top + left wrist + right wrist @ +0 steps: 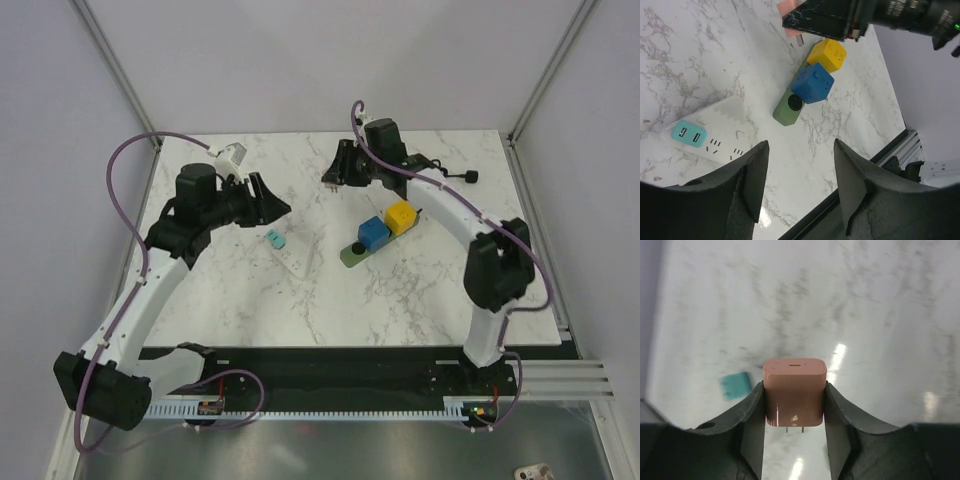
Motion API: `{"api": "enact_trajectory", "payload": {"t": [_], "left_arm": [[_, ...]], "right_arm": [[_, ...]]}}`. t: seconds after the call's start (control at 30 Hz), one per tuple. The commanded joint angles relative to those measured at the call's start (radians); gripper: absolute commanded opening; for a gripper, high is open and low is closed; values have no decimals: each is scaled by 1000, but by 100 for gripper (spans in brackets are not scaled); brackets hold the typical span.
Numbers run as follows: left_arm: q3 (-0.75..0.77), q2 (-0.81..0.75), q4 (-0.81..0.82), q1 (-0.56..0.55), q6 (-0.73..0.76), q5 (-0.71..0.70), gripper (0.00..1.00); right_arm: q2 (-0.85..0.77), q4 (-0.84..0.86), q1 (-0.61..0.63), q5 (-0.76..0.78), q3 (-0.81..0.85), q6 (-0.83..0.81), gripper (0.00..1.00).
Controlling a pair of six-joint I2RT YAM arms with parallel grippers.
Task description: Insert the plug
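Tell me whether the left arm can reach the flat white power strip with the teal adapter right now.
Probably yes: the left gripper hangs open high above the table, with nothing standing between it and the white power strip. The right gripper holds the pink square plug elsewhere.

Worktop (300,310) – white marble pattern with grey veins, glossy; bright patches of glare (840,352) in the right wrist view.
Back wall (330,60) – plain pale panel, faint lilac tint.
Left wall (40,150) and right wall (600,150) – the same pale panels, meeting the back wall at the corners.
Corner posts – two slim metal bars, one left (115,60), one right (550,65), slanting up from the worktop's far corners.
Near edge – black strip (330,365), then a white slotted duct (330,410).
Silver grooved rail (570,378) at near right.
Dull grey metal surface (350,450) in front.
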Motion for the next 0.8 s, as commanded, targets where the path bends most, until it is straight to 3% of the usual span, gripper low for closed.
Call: {"api": "enact_trajectory", "payload": {"t": [0.0, 0.07, 0.27, 0.53, 0.77], "left_arm": [[-15, -115, 35, -56, 66, -115, 62], [-44, -177, 45, -87, 71, -165, 63], [-118, -302, 117, -145, 79, -214, 71], [-195, -365, 203, -220, 57, -260, 79], [-258, -363, 263, -239, 56, -321, 77]], "right_arm": [[-283, 483, 68, -146, -270, 351, 1], [-391, 677, 85, -159, -440, 510, 1], [-514, 995, 206, -146, -689, 767, 0], [-555, 1193, 317, 16, -797, 919, 0], [-554, 1247, 347, 75, -810, 979, 0]]}}
